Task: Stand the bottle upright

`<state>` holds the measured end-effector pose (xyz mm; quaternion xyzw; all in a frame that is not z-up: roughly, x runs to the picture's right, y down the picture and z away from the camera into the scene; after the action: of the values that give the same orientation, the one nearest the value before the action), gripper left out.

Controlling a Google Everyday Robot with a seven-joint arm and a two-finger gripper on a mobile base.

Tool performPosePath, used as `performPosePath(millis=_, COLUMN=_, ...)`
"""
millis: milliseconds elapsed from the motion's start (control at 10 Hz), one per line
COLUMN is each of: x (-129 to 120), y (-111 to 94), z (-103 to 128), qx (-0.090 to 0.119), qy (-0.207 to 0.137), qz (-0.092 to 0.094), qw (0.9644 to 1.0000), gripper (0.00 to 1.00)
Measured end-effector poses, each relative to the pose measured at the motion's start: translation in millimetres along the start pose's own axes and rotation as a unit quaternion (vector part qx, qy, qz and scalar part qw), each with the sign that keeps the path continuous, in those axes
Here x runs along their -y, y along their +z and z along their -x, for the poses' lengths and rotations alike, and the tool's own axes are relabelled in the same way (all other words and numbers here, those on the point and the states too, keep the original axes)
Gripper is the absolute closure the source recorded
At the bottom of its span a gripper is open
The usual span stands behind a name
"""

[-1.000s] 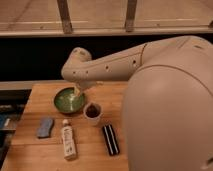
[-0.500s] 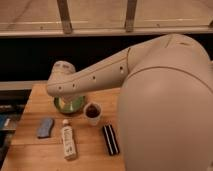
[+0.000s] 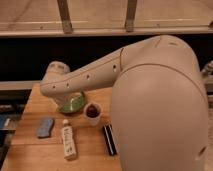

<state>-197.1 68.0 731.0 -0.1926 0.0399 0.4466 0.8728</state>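
The bottle [image 3: 68,141] is small, slim and white with a pale label. It lies on its side on the wooden table [image 3: 31,105] near the front, with its cap pointing away from me. My arm [image 3: 85,79] reaches from the right across to the left, above the far part of the table. Its end [image 3: 55,75] is above and behind the bottle, well apart from it. The gripper is hidden behind the arm's end.
A white cup of dark liquid [image 3: 92,111] stands right of the bottle's cap. A flat black case [image 3: 109,139] lies to the bottle's right. A green bowl [image 3: 72,104] sits partly under the arm. A blue-grey block [image 3: 45,127] lies to the left.
The arm has swung further left and lower over the table, and now covers more of the green bowl. The bottle and other objects have not moved.
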Motion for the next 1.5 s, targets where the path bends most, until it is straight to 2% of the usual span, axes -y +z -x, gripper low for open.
performPosePath(millis=200, x=-1, y=8, z=-5, qx=-0.019, qy=-0.002, qz=-0.003, qw=0.9998, gripper=0.20)
performPosePath(millis=500, x=-16, y=47, z=-16, qx=-0.062, qy=-0.006, qz=0.006, qw=0.9980, gripper=0.20)
performPosePath(millis=900, x=-26, y=82, z=-28, qx=-0.102, qy=0.001, qz=0.025, qw=0.9944, gripper=0.20)
performPosePath(millis=1500, x=-37, y=112, z=-53, qx=-0.125, qy=0.021, qz=0.054, qw=0.9905, gripper=0.20)
